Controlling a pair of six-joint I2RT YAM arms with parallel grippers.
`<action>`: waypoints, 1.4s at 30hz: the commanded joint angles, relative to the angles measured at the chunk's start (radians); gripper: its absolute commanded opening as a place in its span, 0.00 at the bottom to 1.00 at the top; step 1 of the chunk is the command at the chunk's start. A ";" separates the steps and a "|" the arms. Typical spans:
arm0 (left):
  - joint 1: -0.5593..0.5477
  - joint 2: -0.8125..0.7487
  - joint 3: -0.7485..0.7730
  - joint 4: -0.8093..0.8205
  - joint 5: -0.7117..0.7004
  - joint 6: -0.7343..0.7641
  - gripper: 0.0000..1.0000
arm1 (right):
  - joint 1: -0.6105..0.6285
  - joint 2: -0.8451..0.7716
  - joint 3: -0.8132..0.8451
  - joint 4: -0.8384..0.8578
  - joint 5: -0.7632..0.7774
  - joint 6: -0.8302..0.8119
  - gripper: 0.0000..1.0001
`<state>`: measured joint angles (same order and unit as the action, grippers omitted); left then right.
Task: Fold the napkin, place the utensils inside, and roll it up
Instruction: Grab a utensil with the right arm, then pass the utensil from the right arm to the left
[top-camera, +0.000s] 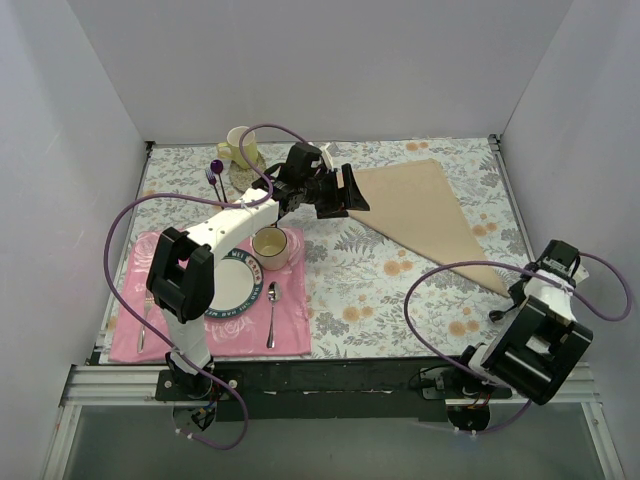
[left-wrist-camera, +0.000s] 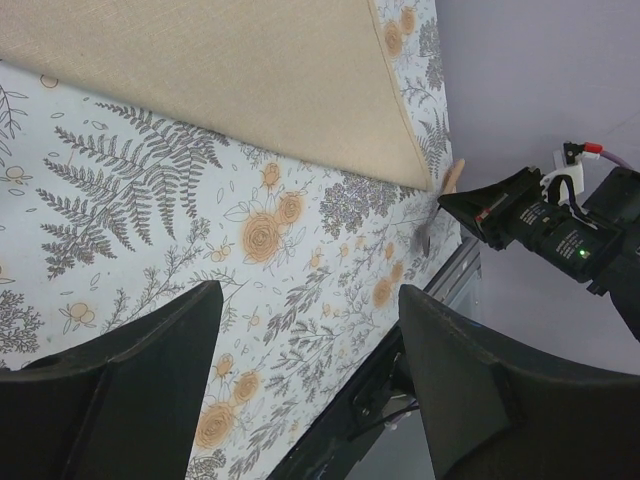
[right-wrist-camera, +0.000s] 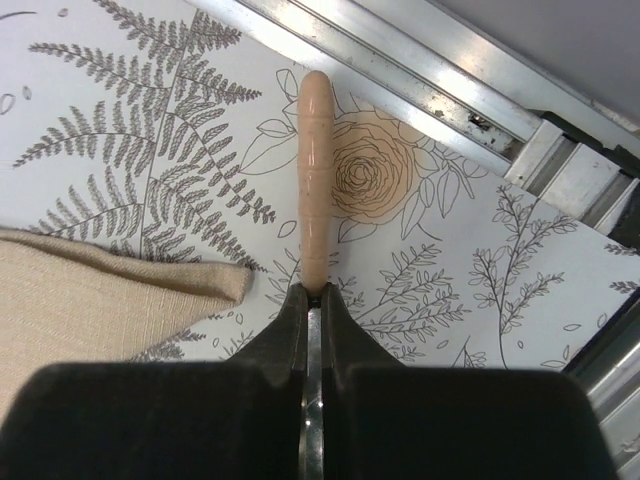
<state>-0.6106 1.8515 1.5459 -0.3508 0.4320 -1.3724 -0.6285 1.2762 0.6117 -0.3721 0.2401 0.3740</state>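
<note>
- Tablecloth (top-camera: 370, 270): grey floral, covers the whole table.
- Napkin (top-camera: 425, 215): plain tan cloth lying flat as a triangle on the right half of the tablecloth. One corner points left towards the centre, and a long tip runs to the near right edge.
- Placemat (top-camera: 290, 330): pink, at near left, well apart from the napkin.
- Left arm (top-camera: 225, 225): reaches from near left over the placemat to the napkin's left corner.
- Plate (top-camera: 240, 285): on the placemat, partly hidden by the left arm.
- Left gripper (top-camera: 352, 193): above the napkin's left corner with its fingers spread wide and nothing between them.
- Right gripper (right-wrist-camera: 313, 295): at the near right edge, just beside the napkin's tip, with its fingers pressed together on a utensil.
- Cup (top-camera: 270, 247): at the plate's far right rim.
- Spoon (top-camera: 272, 312): on the placemat, just right of the plate.
- Utensil (right-wrist-camera: 314, 180): its peach handle points away from the fingers, over the tablecloth. What kind it is cannot be told.
</note>
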 joint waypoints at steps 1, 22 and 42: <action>0.002 -0.025 -0.001 0.013 0.033 0.001 0.71 | 0.001 -0.144 -0.007 0.005 -0.008 -0.021 0.01; 0.038 0.043 -0.104 0.242 0.344 -0.082 0.79 | 0.841 0.000 0.341 0.004 -0.126 0.419 0.01; -0.055 0.109 -0.184 0.233 0.292 -0.050 0.62 | 1.044 0.035 0.306 0.079 0.001 0.770 0.01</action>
<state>-0.6579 1.9667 1.3670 -0.1020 0.7273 -1.4567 0.4088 1.3300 0.9142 -0.3286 0.1886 1.1130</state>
